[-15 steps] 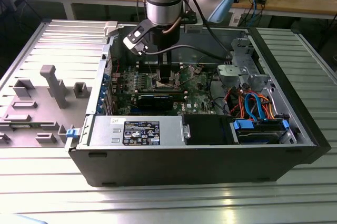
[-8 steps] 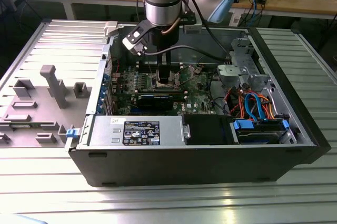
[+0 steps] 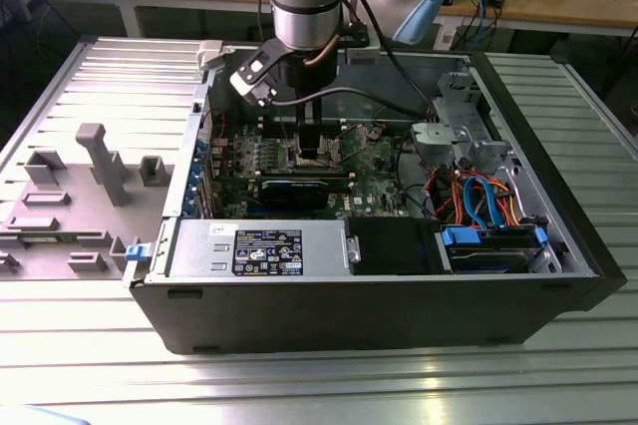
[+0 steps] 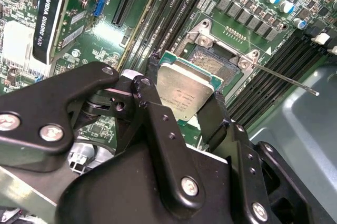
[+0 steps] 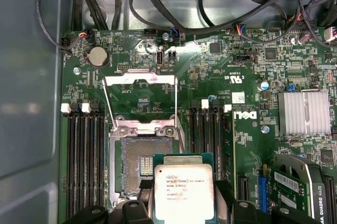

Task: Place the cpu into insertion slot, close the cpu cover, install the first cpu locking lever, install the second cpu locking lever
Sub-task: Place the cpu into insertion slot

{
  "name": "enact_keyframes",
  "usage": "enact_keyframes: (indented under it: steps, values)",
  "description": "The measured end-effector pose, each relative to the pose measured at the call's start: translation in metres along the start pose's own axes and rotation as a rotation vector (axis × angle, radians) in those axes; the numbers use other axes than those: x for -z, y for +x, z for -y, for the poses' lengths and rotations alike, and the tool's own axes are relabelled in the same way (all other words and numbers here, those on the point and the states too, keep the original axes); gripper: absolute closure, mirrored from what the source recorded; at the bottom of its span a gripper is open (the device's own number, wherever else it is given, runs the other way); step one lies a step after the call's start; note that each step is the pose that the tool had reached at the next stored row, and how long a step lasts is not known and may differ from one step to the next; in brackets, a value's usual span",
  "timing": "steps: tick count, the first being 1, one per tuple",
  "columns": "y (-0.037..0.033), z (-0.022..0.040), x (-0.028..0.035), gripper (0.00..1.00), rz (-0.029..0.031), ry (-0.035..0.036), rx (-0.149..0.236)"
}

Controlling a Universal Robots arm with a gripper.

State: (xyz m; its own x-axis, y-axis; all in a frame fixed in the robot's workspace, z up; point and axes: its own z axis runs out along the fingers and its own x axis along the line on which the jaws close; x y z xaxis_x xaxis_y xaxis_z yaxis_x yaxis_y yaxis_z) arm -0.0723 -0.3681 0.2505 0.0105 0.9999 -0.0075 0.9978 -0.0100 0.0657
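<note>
cpu (image 4: pixel 184 93): pinched flat by its edges and riding just above the motherboard; in the first wrist view (image 5: pixel 183 191) it overlaps one side of the socket, not seated.
gripper (image 4: pixel 184 91): black fingers (image 4: pixel 215 119) clamped on two opposite edges of the cpu; in the exterior view the gripper (image 3: pixel 310 141) reaches down into the far half of the computer case (image 3: pixel 399 317), toward the exterior view's left.
insertion slot (image 5: pixel 136 162): dark centre mostly bare, metal rim showing.
cpu cover (image 5: pixel 141 129): flipped open, its window frame swung back off the slot.
locking lever (image 4: pixel 289 81): thin rod sticking out free from a socket corner.
memory slots (image 5: pixel 84 161): long black rows flanking the socket on both sides.
</note>
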Motion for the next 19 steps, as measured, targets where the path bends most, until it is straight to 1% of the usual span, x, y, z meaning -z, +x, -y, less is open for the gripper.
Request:
enact_keyframes:
  steps: [11,19]
  values:
    - [0.0002,0.0031,-0.002,0.45,-0.0001,0.0,0.0]
    - [0.0085,0.0029,-0.0028,0.45,0.0005,0.0001,0.0]
